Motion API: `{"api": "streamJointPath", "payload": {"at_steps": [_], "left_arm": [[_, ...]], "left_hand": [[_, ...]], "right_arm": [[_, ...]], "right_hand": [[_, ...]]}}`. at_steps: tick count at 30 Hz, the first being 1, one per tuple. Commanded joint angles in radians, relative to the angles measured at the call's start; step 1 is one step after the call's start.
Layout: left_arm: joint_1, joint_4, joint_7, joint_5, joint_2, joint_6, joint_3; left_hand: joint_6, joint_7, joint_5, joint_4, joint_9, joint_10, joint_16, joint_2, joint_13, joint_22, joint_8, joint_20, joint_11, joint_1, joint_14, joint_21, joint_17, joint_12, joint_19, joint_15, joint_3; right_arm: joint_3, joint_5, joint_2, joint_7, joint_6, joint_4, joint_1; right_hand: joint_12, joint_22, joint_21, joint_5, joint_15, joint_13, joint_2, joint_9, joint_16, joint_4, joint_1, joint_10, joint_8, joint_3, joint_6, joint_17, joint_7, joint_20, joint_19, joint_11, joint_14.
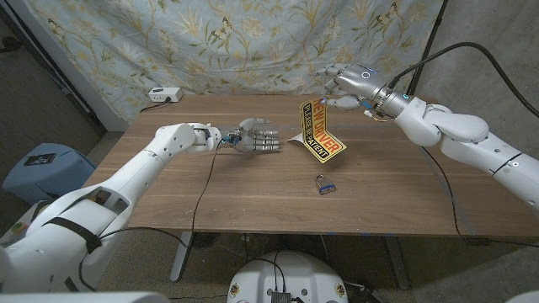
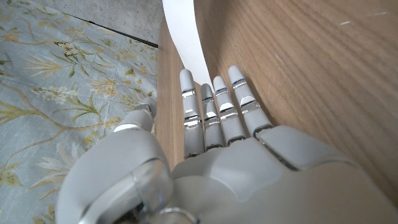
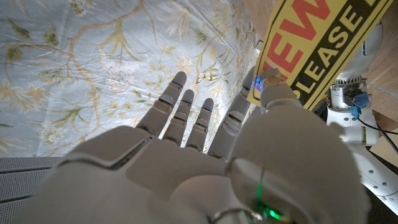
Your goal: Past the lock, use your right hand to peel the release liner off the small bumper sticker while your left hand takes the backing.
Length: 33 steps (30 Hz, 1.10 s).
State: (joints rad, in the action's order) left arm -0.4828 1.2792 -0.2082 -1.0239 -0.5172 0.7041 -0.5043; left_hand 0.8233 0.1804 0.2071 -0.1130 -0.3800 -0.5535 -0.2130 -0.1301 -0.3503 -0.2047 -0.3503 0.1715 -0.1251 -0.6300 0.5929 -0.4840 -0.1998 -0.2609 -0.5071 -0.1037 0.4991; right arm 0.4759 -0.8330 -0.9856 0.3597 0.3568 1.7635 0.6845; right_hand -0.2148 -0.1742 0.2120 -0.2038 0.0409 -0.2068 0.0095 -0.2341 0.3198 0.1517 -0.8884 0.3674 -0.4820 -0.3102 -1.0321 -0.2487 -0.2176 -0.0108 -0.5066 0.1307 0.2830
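Nearest to the head camera lies the small lock [image 1: 324, 185], with a blue part, alone on the wooden surface [image 1: 253, 206]. Past it, the bumper sticker [image 1: 322, 129] hangs in the air, tilted, with its lower end close above the surface.

The right hand [image 1: 344, 84] holds the sticker's upper edge: in the right wrist view the thumb pinches the yellow edge [image 3: 273, 84] against a finger, while the other fingers [image 3: 186, 112] stay spread. The left hand [image 1: 255, 137] is a little above the surface, with straight fingers [image 2: 214, 109] reaching toward a white curled strip [image 1: 294, 137], which is probably the liner or backing. From these pictures I cannot tell if the left fingers really grip this strip or only touch it.

To do this step well, I think the left hand should first get a firm pinch on the white strip. After this the right hand can pull up and away slowly, at a low angle, so the sticker does not tear or fold onto its own glue.

The sticker is yellow with a black border, big red letters and a black band with yellow letters, where "PLEASE" can be read.
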Motion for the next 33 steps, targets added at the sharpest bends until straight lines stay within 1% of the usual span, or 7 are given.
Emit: {"api": "streamJointPath", "payload": {"at_steps": [1, 13, 18, 24, 29, 33], "left_arm": [[0.008, -0.028, -0.044, 0.026, 0.027, -0.013, -0.004], [0.005, -0.019, -0.048, 0.028, 0.033, -0.003, -0.003], [-0.007, 0.000, -0.051, 0.019, 0.034, 0.001, -0.001], [-0.020, 0.014, -0.087, -0.012, 0.038, 0.008, 0.007], [-0.020, 0.023, -0.129, -0.039, 0.027, 0.037, 0.007], [-0.035, 0.056, -0.123, -0.057, 0.012, 0.052, 0.016]], "left_hand": [[0.009, 0.006, 0.000, -0.001, -0.004, -0.002, 0.002, 0.002, -0.004, 0.000, 0.006, -0.003, -0.002, 0.006, 0.000, 0.001, -0.001, 0.001, 0.001, 0.000, 0.002], [0.010, 0.008, 0.000, -0.001, -0.005, -0.005, 0.001, 0.000, -0.004, 0.000, 0.009, -0.003, -0.005, 0.013, 0.003, 0.000, -0.001, 0.001, -0.001, 0.001, 0.002], [0.010, 0.008, 0.000, -0.001, -0.005, -0.006, 0.001, -0.001, -0.004, 0.000, 0.010, -0.003, -0.005, 0.016, 0.004, 0.000, -0.001, 0.000, -0.001, 0.000, 0.002], [0.016, 0.008, 0.000, 0.000, -0.006, -0.010, 0.000, -0.003, -0.005, 0.000, 0.010, -0.003, -0.002, 0.020, 0.007, -0.001, -0.001, -0.001, -0.003, -0.001, 0.003], [0.019, 0.011, -0.001, 0.001, -0.007, -0.012, -0.002, -0.004, -0.005, 0.000, 0.010, -0.002, -0.005, 0.025, 0.009, -0.002, -0.001, -0.002, -0.005, 0.000, 0.003], [0.019, 0.011, -0.002, 0.003, -0.008, -0.015, -0.003, -0.004, -0.005, 0.000, 0.012, -0.002, -0.007, 0.030, 0.013, -0.003, -0.002, -0.002, -0.008, -0.002, 0.002]], "right_arm": [[-0.020, -0.015, 0.000, 0.004, 0.000, 0.036, 0.003], [-0.035, -0.024, -0.003, 0.006, -0.001, 0.060, 0.005], [-0.036, -0.031, 0.003, 0.001, -0.004, 0.065, -0.007], [-0.032, -0.033, 0.013, -0.007, 0.000, 0.059, -0.024], [-0.024, -0.045, 0.018, -0.004, 0.004, 0.047, -0.037], [-0.018, -0.047, 0.023, -0.001, 0.009, 0.035, -0.047]], "right_hand": [[0.001, -0.006, -0.002, -0.004, 0.096, -0.002, 0.001, -0.001, -0.004, -0.003, -0.010, 0.010, -0.005, 0.000, -0.006, -0.003, -0.004, 0.005, -0.003, 0.000, 0.007], [0.001, -0.006, -0.002, -0.004, 0.096, -0.002, 0.001, -0.001, -0.004, -0.003, -0.009, 0.009, -0.005, 0.002, -0.007, -0.003, -0.004, 0.005, -0.003, 0.000, 0.009], [0.002, -0.006, -0.002, -0.004, 0.096, -0.002, 0.001, 0.000, -0.004, -0.003, -0.008, 0.009, -0.005, 0.002, -0.007, -0.003, -0.004, 0.005, -0.003, 0.000, 0.009], [0.002, -0.006, -0.003, -0.004, 0.096, -0.002, 0.001, -0.001, -0.005, -0.004, -0.007, 0.010, -0.005, 0.002, -0.008, -0.003, -0.004, 0.005, -0.003, 0.001, 0.008], [0.002, -0.006, -0.003, -0.004, 0.096, -0.002, 0.001, 0.000, -0.006, -0.004, -0.006, 0.009, -0.005, 0.003, -0.007, -0.003, -0.004, 0.005, -0.003, 0.001, 0.008], [0.002, -0.006, -0.003, -0.004, 0.097, -0.002, 0.001, -0.001, -0.007, -0.004, -0.006, 0.010, -0.005, 0.002, -0.006, -0.003, -0.004, 0.005, -0.003, 0.000, 0.008]]}}
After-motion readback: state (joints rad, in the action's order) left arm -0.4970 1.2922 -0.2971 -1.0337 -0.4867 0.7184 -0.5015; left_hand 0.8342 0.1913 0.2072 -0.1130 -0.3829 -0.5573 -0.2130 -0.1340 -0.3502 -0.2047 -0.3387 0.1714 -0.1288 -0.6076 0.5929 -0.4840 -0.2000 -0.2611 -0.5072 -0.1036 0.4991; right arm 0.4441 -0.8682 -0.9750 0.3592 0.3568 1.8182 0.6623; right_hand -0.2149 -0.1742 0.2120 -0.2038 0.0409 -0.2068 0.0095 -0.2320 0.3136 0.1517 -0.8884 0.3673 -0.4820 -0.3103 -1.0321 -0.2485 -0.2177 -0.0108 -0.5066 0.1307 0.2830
